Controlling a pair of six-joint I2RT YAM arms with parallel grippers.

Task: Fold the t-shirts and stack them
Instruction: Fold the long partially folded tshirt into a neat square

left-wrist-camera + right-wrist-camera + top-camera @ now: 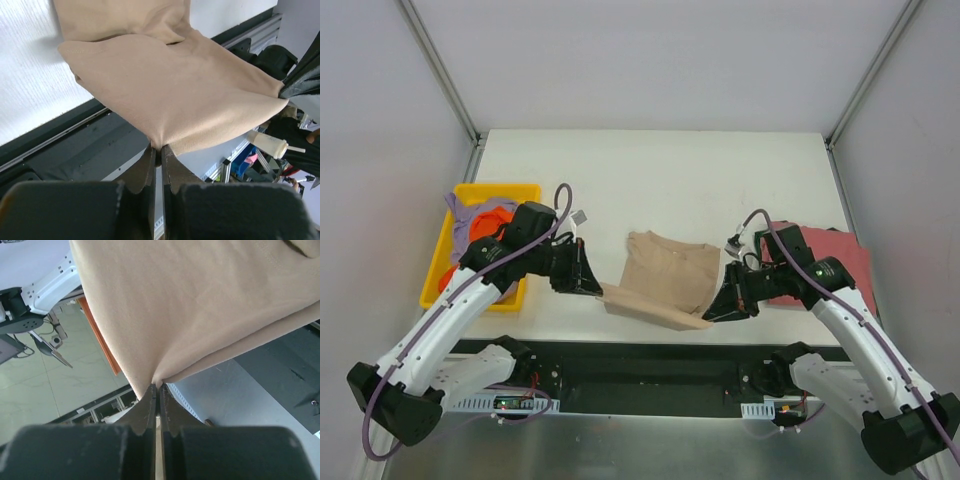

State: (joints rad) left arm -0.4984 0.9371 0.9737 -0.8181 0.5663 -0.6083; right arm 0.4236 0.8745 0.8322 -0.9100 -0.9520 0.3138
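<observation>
The tan t-shirt (665,275) lies partly on the table, its near edge lifted and stretched between both grippers. My left gripper (598,289) is shut on its near left corner; in the left wrist view the cloth (170,90) runs up from the shut gripper (159,149). My right gripper (712,315) is shut on the near right corner; the right wrist view shows the cloth (200,305) pinched in the gripper (157,387). The dusty red t-shirt (825,260) lies folded at the right, under my right arm. Orange (485,222) and lavender (453,204) shirts lie in the bin.
The yellow plastic bin (525,192) stands at the table's left edge, partly under my left arm. The table's front edge and a black rail (650,360) run just below the held cloth. White walls enclose the far side.
</observation>
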